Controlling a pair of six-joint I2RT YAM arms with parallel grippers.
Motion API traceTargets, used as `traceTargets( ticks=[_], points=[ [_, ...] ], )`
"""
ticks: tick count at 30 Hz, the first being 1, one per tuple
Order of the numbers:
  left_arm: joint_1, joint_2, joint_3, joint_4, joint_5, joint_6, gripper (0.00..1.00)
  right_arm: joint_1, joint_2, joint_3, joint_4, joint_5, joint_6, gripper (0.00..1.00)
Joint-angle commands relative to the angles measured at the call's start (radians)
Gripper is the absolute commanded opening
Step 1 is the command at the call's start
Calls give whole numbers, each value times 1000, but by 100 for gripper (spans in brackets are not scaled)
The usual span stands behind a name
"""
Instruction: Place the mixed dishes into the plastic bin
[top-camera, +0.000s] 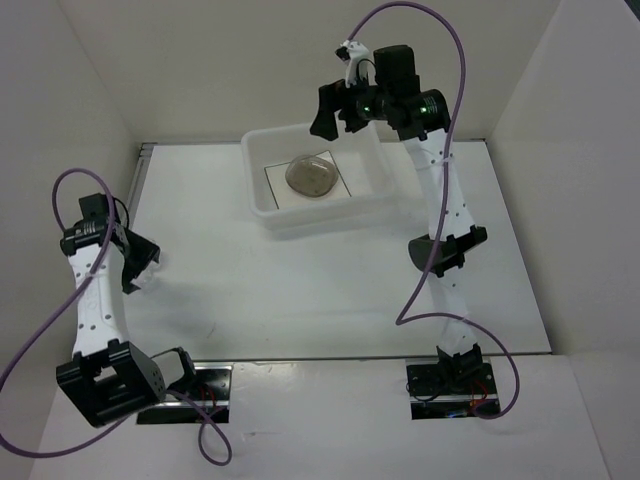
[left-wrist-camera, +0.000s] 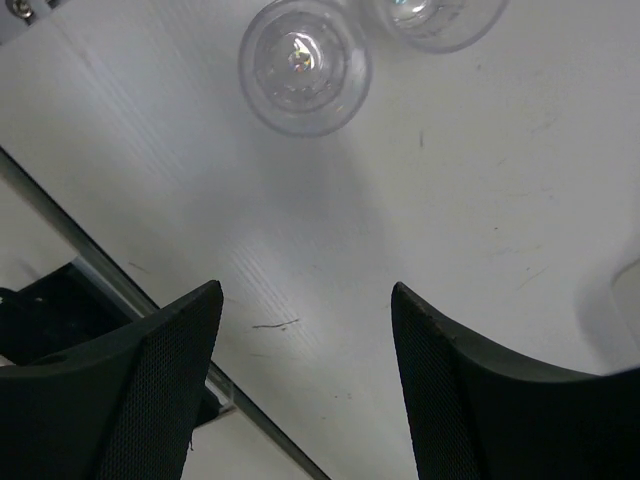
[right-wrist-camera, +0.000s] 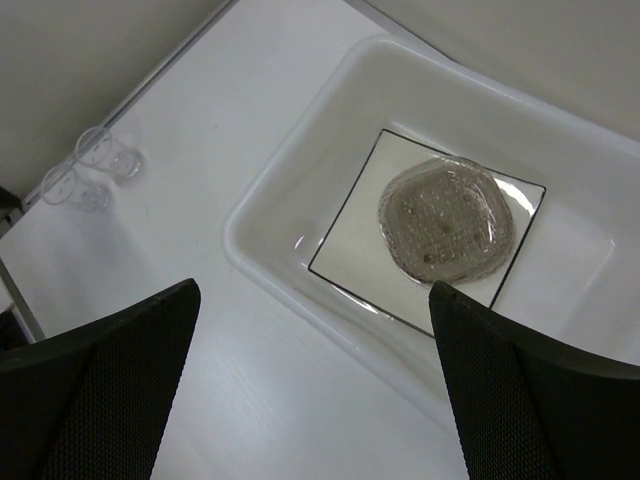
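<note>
The plastic bin (top-camera: 262, 212) stands at the back middle of the table. In it lies the square white plate (top-camera: 344, 188) with a round speckled dish (top-camera: 311, 176) on top. The right wrist view shows the bin (right-wrist-camera: 262, 262), the plate (right-wrist-camera: 352, 250) and the dish (right-wrist-camera: 446, 220). My right gripper (top-camera: 333, 118) hangs open and empty above the bin's far side. Two small clear cups (left-wrist-camera: 304, 65) (left-wrist-camera: 435, 20) stand on the table ahead of my left gripper (left-wrist-camera: 305, 300), which is open, empty and apart from them. The cups also show in the right wrist view (right-wrist-camera: 100, 152).
White walls close in the table on the left, back and right. A dark metal strip (left-wrist-camera: 120, 285) runs along the table's left edge close to my left gripper (top-camera: 143, 268). The right arm's purple cable (top-camera: 440, 260) loops over the table's right side.
</note>
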Motion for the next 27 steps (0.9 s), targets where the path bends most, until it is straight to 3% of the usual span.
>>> traceTargets(
  ticks=[1, 8, 13, 17, 22, 27],
  points=[
    [2, -79, -42, -70, -55, -64, 75, 8, -61, 19, -50, 68, -16, 100],
    [2, -144, -97, -101, -55, -192, 74, 29, -79, 39, -104, 65, -34, 100],
    [2, -98, -125, -55, -14, -283, 74, 29, -79, 39, -126, 56, -44, 100],
    [24, -15, -107, -53, -61, -366, 74, 29, -79, 39, -126, 56, -44, 100],
    [38, -25, -67, -75, -142, -435, 74, 29, -99, 17, -135, 88, -44, 100],
    [61, -15, -122, -34, -112, -484, 74, 29, -99, 7, -135, 88, -44, 100]
  ],
)
